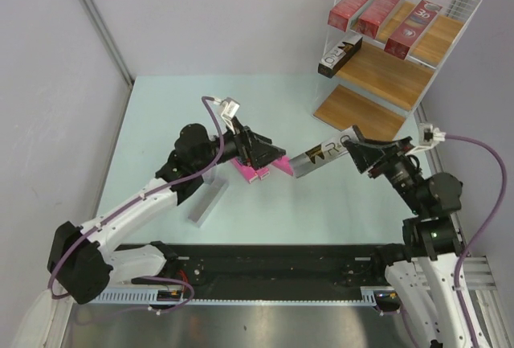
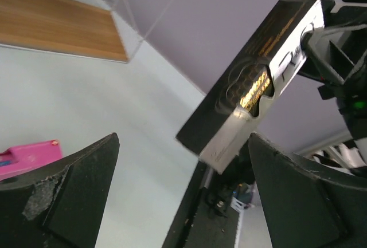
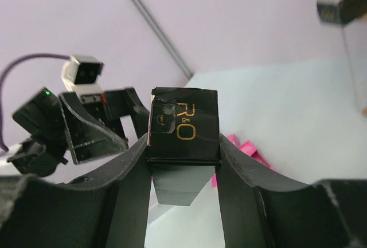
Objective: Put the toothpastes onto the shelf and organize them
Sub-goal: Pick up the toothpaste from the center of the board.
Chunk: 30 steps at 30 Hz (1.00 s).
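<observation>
My right gripper (image 1: 360, 149) is shut on a silver-grey carton with a black end (image 1: 320, 157) and holds it above the table, pointing left; the wrist view shows its black end (image 3: 183, 125) between the jaws of the gripper (image 3: 183, 145). My left gripper (image 1: 269, 155) is open and empty high above the pink cartons (image 1: 255, 173); one pink carton (image 2: 28, 153) shows beside its finger. The held carton (image 2: 252, 82) hangs in front of the left gripper (image 2: 183, 136). The shelf (image 1: 393, 75) holds three dark red cartons (image 1: 377, 6) on its top board and one silver-grey carton (image 1: 340, 55) on the middle board.
Another silver-grey carton (image 1: 207, 203) lies on the table under my left forearm. The shelf's bottom board (image 1: 357, 111) is bare. A black rail (image 1: 281, 255) runs along the near table edge.
</observation>
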Motion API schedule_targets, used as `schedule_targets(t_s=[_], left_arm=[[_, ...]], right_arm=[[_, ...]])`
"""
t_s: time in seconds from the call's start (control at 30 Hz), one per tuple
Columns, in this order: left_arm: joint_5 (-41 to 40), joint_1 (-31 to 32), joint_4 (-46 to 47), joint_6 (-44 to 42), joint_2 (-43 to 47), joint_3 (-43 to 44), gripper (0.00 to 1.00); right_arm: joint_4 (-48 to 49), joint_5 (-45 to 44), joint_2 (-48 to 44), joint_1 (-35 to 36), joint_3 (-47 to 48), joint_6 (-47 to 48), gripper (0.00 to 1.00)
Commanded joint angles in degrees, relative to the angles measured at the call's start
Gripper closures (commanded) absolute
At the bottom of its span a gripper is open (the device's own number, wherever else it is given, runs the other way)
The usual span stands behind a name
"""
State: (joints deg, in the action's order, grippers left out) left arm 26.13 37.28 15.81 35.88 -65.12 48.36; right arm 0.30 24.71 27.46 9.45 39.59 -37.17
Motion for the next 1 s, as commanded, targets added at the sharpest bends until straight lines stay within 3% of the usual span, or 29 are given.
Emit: schedule_targets(t_s=[0.0,0.13,0.2,0.27,0.37,0.7,0.97], left_arm=[[15.9,-1.1,21.0,7.3,-2.0,-2.7,0.0],[23.0,-1.0,36.6,14.0,-7.6,-4.1,0.0],[25.9,-0.9,49.3,21.0,-9.9,-4.4,0.0],[27.0,-0.7,62.0,28.2,-13.8,-4.2,0.0],[27.8,-0.2,72.9,35.0,-18.5,-2.6,0.0],[25.9,1.0,79.5,39.4,-27.2,3.1,0.04],[25.8,1.1,83.0,41.3,-27.4,4.9,0.06]], right_arm=[[3.0,-6.9,-5.5,-0.3,4.9,4.0,0.88],[8.6,-8.4,-7.0,-0.4,5.7,3.9,0.87],[11.6,-9.1,-6.8,-0.3,5.9,2.5,0.87],[13.2,-9.2,-6.5,-0.3,6.1,1.8,0.86],[16.2,-8.7,-5.8,-0.4,6.3,-0.4,0.86],[18.2,-6.5,-5.1,-0.3,6.4,-3.4,0.87],[16.2,-6.3,-4.9,-0.3,6.4,-3.5,0.87]])
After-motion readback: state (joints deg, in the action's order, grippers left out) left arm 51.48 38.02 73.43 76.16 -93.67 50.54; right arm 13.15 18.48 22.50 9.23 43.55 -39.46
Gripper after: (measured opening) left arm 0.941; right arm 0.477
